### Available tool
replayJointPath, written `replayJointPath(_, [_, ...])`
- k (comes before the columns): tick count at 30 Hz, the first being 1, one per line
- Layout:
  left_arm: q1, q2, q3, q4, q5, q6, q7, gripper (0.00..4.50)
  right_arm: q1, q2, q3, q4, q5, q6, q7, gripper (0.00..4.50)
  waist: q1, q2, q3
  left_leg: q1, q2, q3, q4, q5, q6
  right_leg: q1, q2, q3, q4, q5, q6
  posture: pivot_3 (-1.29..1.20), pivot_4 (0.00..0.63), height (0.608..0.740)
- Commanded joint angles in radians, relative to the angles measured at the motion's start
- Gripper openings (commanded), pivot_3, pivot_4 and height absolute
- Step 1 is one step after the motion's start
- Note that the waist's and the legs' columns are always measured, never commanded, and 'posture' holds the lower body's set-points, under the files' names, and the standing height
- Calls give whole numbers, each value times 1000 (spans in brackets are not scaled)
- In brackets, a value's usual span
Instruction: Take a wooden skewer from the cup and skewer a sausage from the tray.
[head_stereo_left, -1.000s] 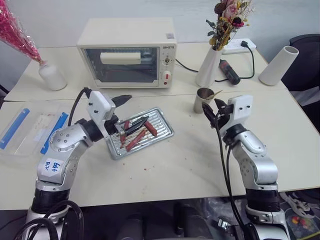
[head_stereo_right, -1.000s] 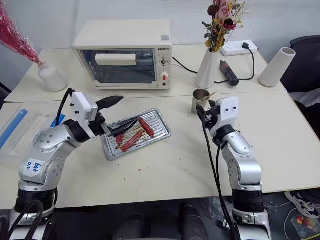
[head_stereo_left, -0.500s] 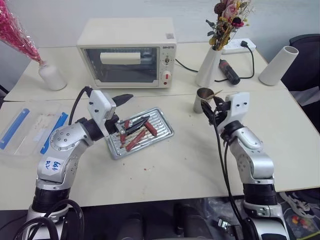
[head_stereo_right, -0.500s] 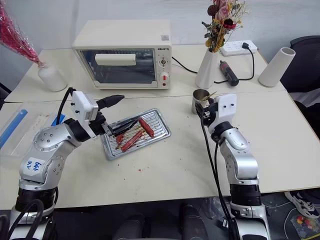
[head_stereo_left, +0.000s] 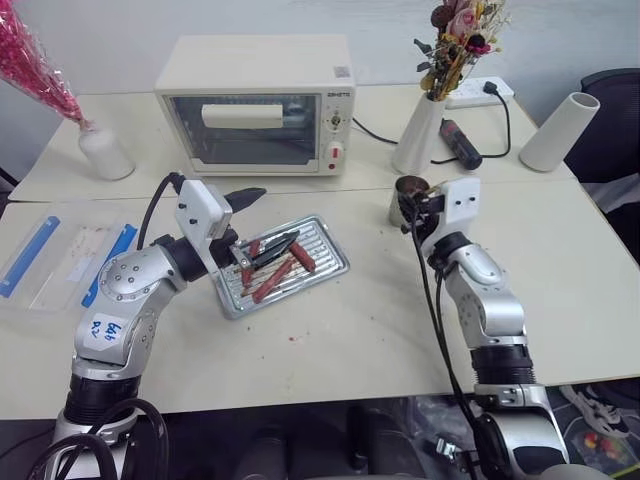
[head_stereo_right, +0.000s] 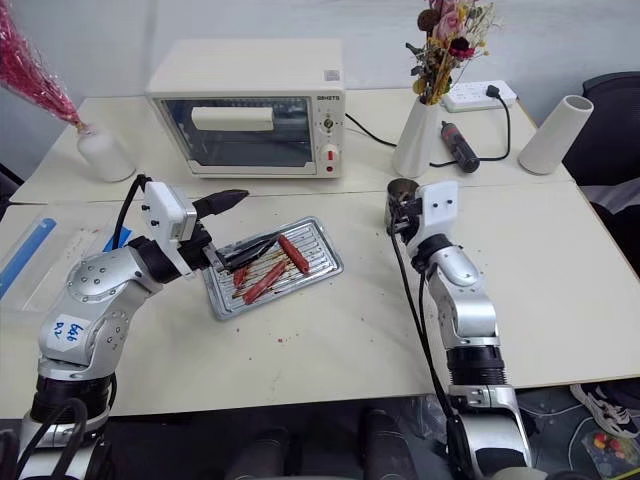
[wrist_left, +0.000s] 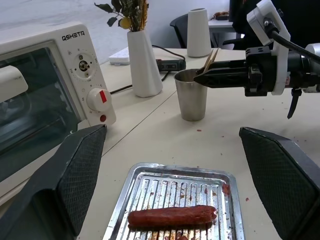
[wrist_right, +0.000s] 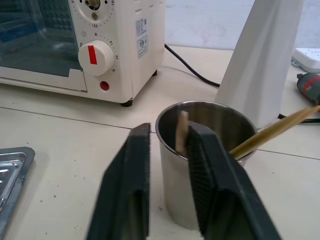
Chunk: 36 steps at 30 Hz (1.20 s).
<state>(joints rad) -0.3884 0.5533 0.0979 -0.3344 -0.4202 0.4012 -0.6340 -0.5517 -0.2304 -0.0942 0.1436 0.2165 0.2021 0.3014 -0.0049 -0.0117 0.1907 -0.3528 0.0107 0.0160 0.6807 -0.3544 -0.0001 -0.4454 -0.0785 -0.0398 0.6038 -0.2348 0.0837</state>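
Observation:
The grey metal cup (wrist_right: 172, 192) stands right of the tray (head_stereo_left: 322, 236), with several wooden skewers (wrist_left: 209, 57) leaning out of it. My right gripper (wrist_right: 167, 127) is at the cup's rim, its fingers narrowly apart. One wooden skewer (wrist_right: 181, 131) stands upright in that gap against one finger (wrist_right: 210, 170), and the other finger does not touch it. Three sausages lie in the tray, one of them (wrist_left: 172, 217) crosswise. My left gripper (head_stereo_left: 262, 222) hovers wide open over the tray's left end, holding nothing.
A white toaster oven (head_stereo_left: 255, 105) sits behind the tray. A white flower vase (head_stereo_left: 417, 135) stands just behind the cup, with a black tool (head_stereo_left: 460, 143) and a power strip beside it. A white cylinder (head_stereo_left: 558, 132) leans far right. A clear box with blue clips (head_stereo_left: 60, 260) lies left.
My right gripper has moved forward up to the cup, and its fingers have drawn closer together. The left arm has kept still.

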Motion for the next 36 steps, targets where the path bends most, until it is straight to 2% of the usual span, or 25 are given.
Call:
replayJointPath(1, [-12, 0, 7, -16, 7, -18, 4, 4500, -24, 2, -17, -26, 7, -25, -6, 28, -1, 0, 0, 0, 0, 0, 0, 0, 0, 0, 0, 0, 0, 0, 0, 0, 150, 740])
replayJointPath(16, [-27, -8, -3, 3, 16, -25, 2, 4500, -43, -2, -22, -46, 14, -15, -11, 28, -2, 0, 0, 0, 0, 0, 0, 0, 0, 0, 0, 3, 0, 0, 0, 0, 150, 740])
replayJointPath(21, [-24, -15, -11, 9, 21, -34, -5, 4500, -66, -53, -41, -140, 37, 59, 4, 28, -1, 0, 0, 0, 0, 0, 0, 0, 0, 0, 0, 3, 0, 0, 0, 0, 150, 740])
replayJointPath(26, [-26, -23, -17, 17, 22, -44, -13, 4500, -134, -139, -141, -274, 186, 271, 12, 28, 2, 1, 1, -1, 0, -1, 0, 0, 0, -1, -1, 2, -1, 0, 0, 0, 150, 740])
replayJointPath(32, [-26, -44, -26, 15, 17, -54, -16, 4500, -252, -223, -251, -334, 369, 507, 0, 28, 1, 1, 1, -1, 1, -2, 0, 0, 0, 0, 0, 3, -2, 0, 0, 0, 150, 740])
replayJointPath(36, [-28, -56, -24, 17, 12, -58, -18, 4500, -279, -225, -326, -372, 640, 779, -12, 28, 1, 1, 1, -1, 1, -1, 0, 0, 0, 0, -1, 3, -1, 0, 0, 0, 150, 740])
